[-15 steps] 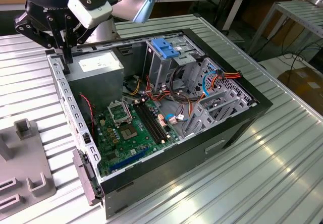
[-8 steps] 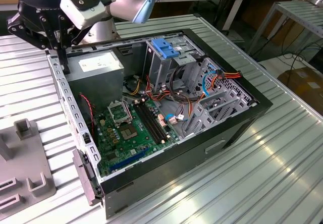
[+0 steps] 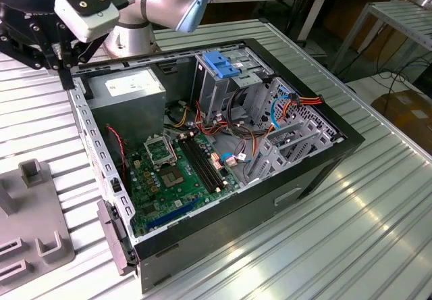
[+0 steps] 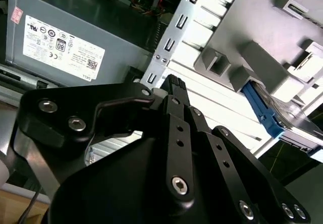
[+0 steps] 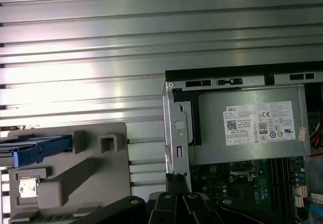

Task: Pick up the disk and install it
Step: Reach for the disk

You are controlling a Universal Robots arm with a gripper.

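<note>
Disk (image 5: 43, 149) slotted in holder (image 5: 101, 169) beside case (image 3: 270, 202), blue frame jutting out for easy grabbing. Gripper (image 5: 176, 181) poised above case wall; closed, holding nothing.

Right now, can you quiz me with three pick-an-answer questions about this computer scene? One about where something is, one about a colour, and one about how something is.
1. Where is the disk?
A) in the grey holder beside the computer case
B) on a shelf
C) on the floor

2. What colour is the frame around the disk?
A) red
B) blue
C) yellow

3. How is the computer case?
A) shut, with its side on
B) upside down
C) open

Answers:
1 A: in both wrist views the disk sits in the grey holder on the table, outside the case.
2 B: the frame clipped around it is bright blue.
3 C: the exterior view looks straight in at the green board and the wires inside.
</note>
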